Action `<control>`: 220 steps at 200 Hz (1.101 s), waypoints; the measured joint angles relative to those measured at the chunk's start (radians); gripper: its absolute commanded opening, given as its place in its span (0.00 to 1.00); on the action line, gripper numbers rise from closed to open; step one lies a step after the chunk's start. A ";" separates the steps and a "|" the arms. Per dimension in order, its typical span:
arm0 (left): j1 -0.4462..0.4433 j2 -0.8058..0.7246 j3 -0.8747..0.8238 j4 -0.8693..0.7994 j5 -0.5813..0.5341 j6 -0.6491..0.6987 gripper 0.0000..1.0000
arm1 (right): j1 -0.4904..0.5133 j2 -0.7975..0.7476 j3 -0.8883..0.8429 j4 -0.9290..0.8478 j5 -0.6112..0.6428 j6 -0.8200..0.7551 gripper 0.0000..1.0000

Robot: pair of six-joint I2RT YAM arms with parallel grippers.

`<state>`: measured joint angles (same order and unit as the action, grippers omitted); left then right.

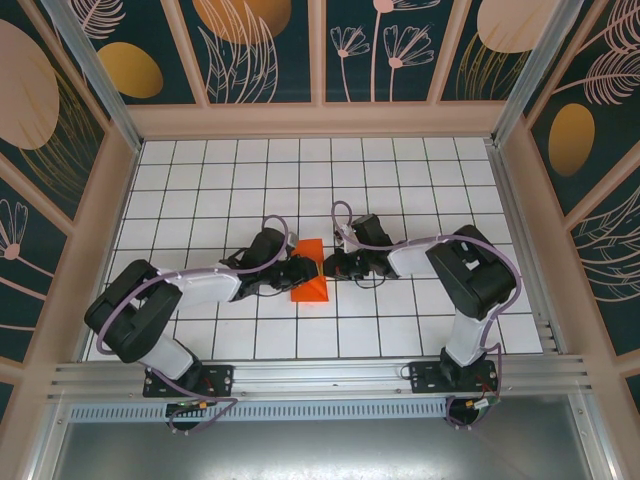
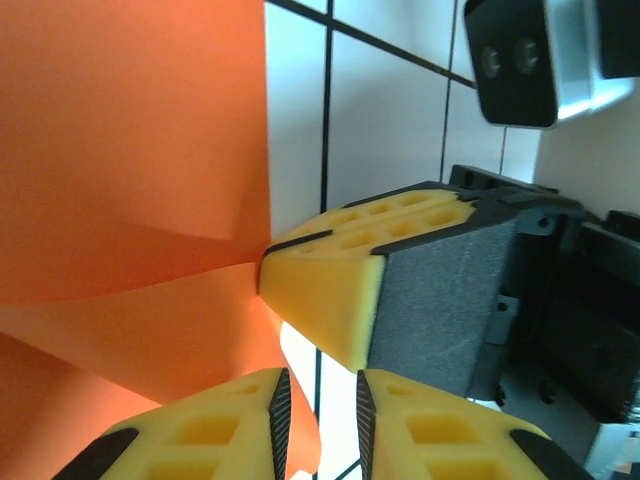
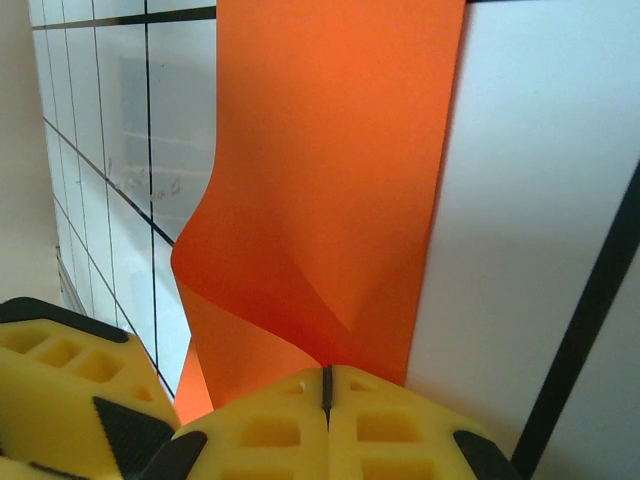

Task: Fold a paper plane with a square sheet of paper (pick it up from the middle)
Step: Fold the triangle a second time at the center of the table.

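Orange-red, thin and plain, the square sheet of paper (image 1: pixel 308 272) lies in the middle of the white tiled bench (image 1: pixel 400 180), between my two tools. My right tool (image 3: pixel 326 385) is pinched together on a lifted flap at the sheet's edge, I judge to carry it over for a fold. My left tool (image 2: pixel 318 425) stands slightly apart, nothing in its gap, moving above the sheet. The sheet looks doubled into a narrow strip, its upper layer bulging smoothly, not creased flat.
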<state>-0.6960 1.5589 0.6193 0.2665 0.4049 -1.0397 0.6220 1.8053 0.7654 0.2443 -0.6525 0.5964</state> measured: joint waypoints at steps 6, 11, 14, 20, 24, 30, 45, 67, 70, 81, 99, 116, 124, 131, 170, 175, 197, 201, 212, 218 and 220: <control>0.000 0.004 0.000 0.000 0.000 0.000 0.27 | 0.000 0.000 0.000 -0.002 0.000 -0.002 0.05; 0.000 0.007 0.000 0.000 0.000 0.000 0.27 | 0.000 0.000 0.000 -0.002 0.000 -0.005 0.05; 0.000 0.008 0.000 0.000 0.000 0.000 0.27 | 0.000 0.000 0.000 -0.004 0.000 -0.006 0.05; 0.000 0.012 0.000 0.000 0.001 0.000 0.27 | 0.000 0.000 0.001 -0.006 0.000 -0.009 0.05; 0.000 0.014 0.001 0.000 0.002 0.000 0.27 | 0.000 0.000 0.001 -0.008 0.000 -0.011 0.05; 0.000 0.017 0.001 0.000 0.003 0.000 0.26 | 0.000 0.000 0.001 -0.009 0.000 -0.012 0.05; 0.000 0.026 0.002 0.002 0.005 0.000 0.26 | 0.000 0.000 0.001 -0.013 0.000 -0.015 0.05; 0.000 0.041 0.002 0.006 0.007 0.000 0.26 | 0.000 0.000 0.001 -0.016 0.001 -0.015 0.05; 0.000 0.043 0.002 0.007 0.007 0.000 0.26 | 0.000 0.000 0.001 -0.016 0.002 -0.015 0.05; 0.000 0.051 0.002 0.011 0.007 0.000 0.26 | 0.000 0.000 0.001 -0.017 0.005 -0.015 0.05; 0.000 0.059 0.002 0.016 0.007 0.000 0.26 | 0.000 0.000 0.001 -0.017 0.008 -0.015 0.05; 0.000 0.062 0.002 0.021 0.008 0.000 0.26 | 0.000 0.000 0.002 -0.021 0.011 -0.016 0.04; 0.000 0.063 0.002 0.021 0.008 0.000 0.26 | 0.000 0.000 0.003 -0.024 0.015 -0.016 0.05; 0.000 0.064 0.002 0.022 0.010 0.000 0.26 | 0.000 0.000 0.006 -0.026 0.017 -0.016 0.05; 0.000 0.072 0.002 0.023 0.014 0.000 0.26 | 0.000 0.008 0.026 -0.033 0.024 -0.023 0.04; 0.000 0.073 0.002 0.024 0.014 0.000 0.26 | 0.000 0.010 0.027 -0.035 0.024 -0.023 0.05; 0.000 0.076 0.002 0.029 0.015 0.000 0.26 | 0.000 0.014 0.031 -0.043 0.026 -0.023 0.05; 0.000 0.077 0.002 0.029 0.016 0.000 0.26 | 0.000 0.015 0.032 -0.043 0.026 -0.024 0.04; 0.000 0.078 0.002 0.029 0.016 0.000 0.26 | 0.000 0.016 0.032 -0.043 0.026 -0.024 0.04; 0.000 0.079 0.002 0.029 0.016 0.000 0.26 | 0.000 0.017 0.032 -0.043 0.026 -0.024 0.04; 0.000 0.079 0.002 0.029 0.016 0.000 0.26 | 0.000 0.017 0.032 -0.043 0.026 -0.024 0.04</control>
<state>-0.6960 1.6382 0.6212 0.2958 0.4206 -1.0401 0.6220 1.8225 0.7979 0.2016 -0.6262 0.5724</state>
